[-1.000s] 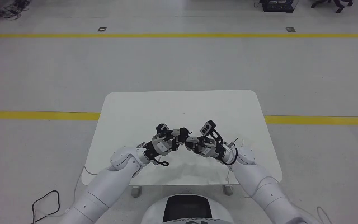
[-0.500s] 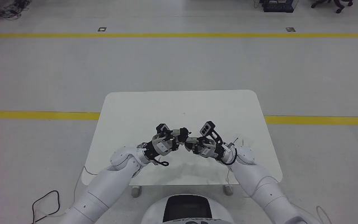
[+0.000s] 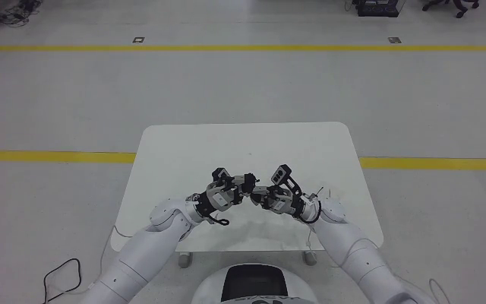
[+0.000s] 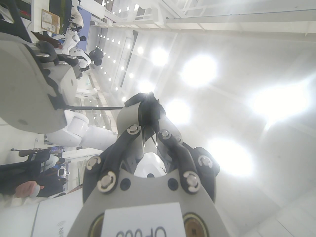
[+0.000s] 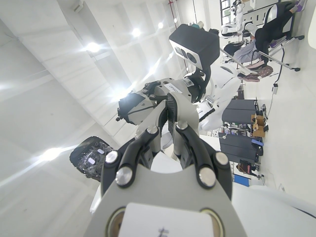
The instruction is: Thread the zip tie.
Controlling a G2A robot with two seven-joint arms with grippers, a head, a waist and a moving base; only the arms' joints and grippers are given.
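Both arms meet above the front middle of the white table point(image 3: 190, 148). A thin black zip tie strap point(image 4: 93, 108) stretches between the two grippers. My left gripper point(image 4: 147, 102) is shut on one end of it, with the dark head of the tie bunched between its fingertips. The other end runs to the toothed pad of my right gripper point(image 4: 55, 92). In the right wrist view my right gripper point(image 5: 169, 104) is shut, and the strap point(image 5: 142, 109) crosses the left gripper point(image 5: 128, 110) just beyond it. From above, the left gripper point(image 3: 243, 185) and right gripper point(image 3: 256, 194) almost touch.
The table top carries nothing else that I can see. Yellow floor lines point(image 3: 68, 156) run past the table on both sides. Both wrist cameras point upward at bright ceiling lights.
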